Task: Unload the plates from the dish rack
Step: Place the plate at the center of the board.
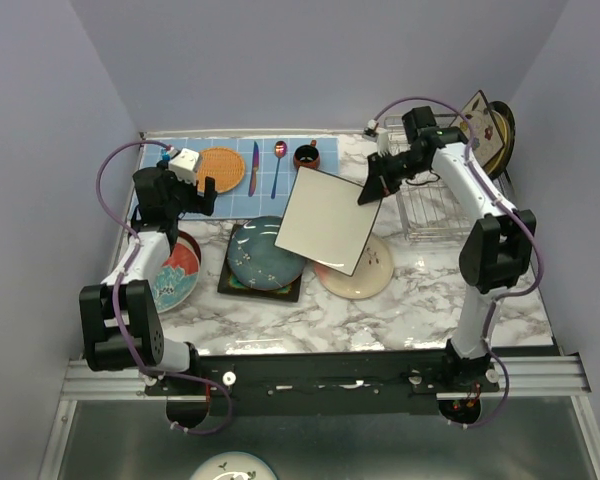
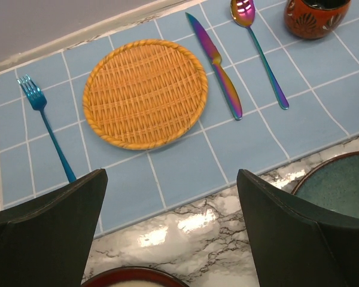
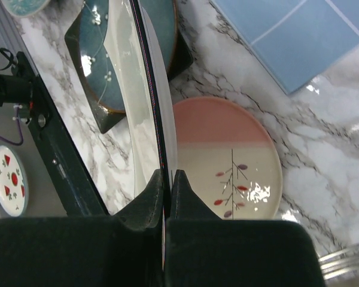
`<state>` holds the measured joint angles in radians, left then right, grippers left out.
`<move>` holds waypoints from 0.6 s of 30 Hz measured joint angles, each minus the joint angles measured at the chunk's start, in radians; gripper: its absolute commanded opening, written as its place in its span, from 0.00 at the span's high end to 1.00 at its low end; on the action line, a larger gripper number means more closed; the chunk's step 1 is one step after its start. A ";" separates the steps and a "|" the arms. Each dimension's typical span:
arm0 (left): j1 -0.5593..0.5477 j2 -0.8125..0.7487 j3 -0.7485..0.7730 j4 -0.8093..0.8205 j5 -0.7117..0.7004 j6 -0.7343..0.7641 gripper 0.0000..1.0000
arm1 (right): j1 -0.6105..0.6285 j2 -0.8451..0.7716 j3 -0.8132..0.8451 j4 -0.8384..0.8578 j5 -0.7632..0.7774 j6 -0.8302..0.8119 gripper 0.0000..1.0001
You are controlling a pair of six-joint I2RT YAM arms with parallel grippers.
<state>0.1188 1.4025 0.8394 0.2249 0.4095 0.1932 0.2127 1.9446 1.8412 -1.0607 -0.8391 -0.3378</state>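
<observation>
At the right gripper point(image 3: 166, 178), square plate point(image 3: 158, 101) edge-on; its face only overhead.

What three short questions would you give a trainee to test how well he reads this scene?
1. True or false: the left gripper holds a plate.
2. What is the right gripper shut on? A: the square cream plate with dark rim. B: a spoon. C: a cup.
3. What does the round teal plate rest on?
Key: 1 false, its jaws stand open and empty. 2 A. 3 the dark square plate.
</observation>
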 measured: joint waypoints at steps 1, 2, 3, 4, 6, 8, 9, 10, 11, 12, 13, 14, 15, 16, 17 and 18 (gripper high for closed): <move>0.003 0.004 0.005 0.000 -0.002 0.000 0.01 | 0.008 0.011 0.008 0.002 -0.004 0.000 0.99; 0.005 0.007 0.008 0.002 -0.002 -0.001 0.01 | 0.018 0.026 0.021 0.004 -0.011 0.000 0.99; 0.006 0.012 0.013 0.002 -0.006 -0.001 0.01 | 0.036 0.056 0.043 0.004 -0.024 0.000 0.99; 0.006 0.016 0.018 0.002 -0.009 -0.001 0.01 | 0.043 0.070 0.056 0.004 -0.031 0.000 0.99; 0.006 0.022 0.023 0.002 -0.014 0.000 0.01 | 0.067 0.126 0.101 0.008 -0.053 0.004 0.99; 0.006 0.025 0.025 0.003 -0.017 0.000 0.01 | 0.079 0.159 0.127 0.013 -0.064 0.005 0.99; 0.007 0.026 0.027 0.002 -0.018 0.000 0.01 | 0.088 0.180 0.142 0.016 -0.069 0.005 0.99; 0.008 0.028 0.030 0.002 -0.018 0.000 0.01 | 0.094 0.192 0.153 0.015 -0.071 0.005 0.99; 0.008 0.032 0.037 0.002 -0.018 0.000 0.01 | 0.103 0.214 0.171 0.015 -0.076 0.007 0.99; 0.008 0.034 0.039 0.002 -0.019 0.000 0.01 | 0.109 0.229 0.185 0.015 -0.081 0.008 0.99; 0.008 0.036 0.042 0.002 -0.021 0.001 0.01 | 0.112 0.241 0.196 0.016 -0.086 0.008 0.99; 0.008 0.037 0.043 0.002 -0.022 0.001 0.01 | 0.116 0.254 0.210 0.016 -0.092 0.009 0.99; 0.008 0.039 0.045 0.002 -0.024 0.001 0.01 | 0.122 0.270 0.227 0.016 -0.103 0.010 0.99; 0.008 0.041 0.046 0.002 -0.026 0.002 0.01 | 0.126 0.278 0.235 0.016 -0.108 0.010 0.99; 0.008 0.043 0.047 0.002 -0.027 0.002 0.01 | 0.131 0.291 0.249 0.017 -0.119 0.012 0.99; 0.008 0.045 0.048 0.002 -0.030 0.003 0.01 | 0.133 0.299 0.256 0.017 -0.123 0.013 0.99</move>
<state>0.1272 1.4479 0.8879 0.2268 0.3798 0.1963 0.3458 2.2433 2.0972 -1.0439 -0.9619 -0.3248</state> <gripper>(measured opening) 0.987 0.047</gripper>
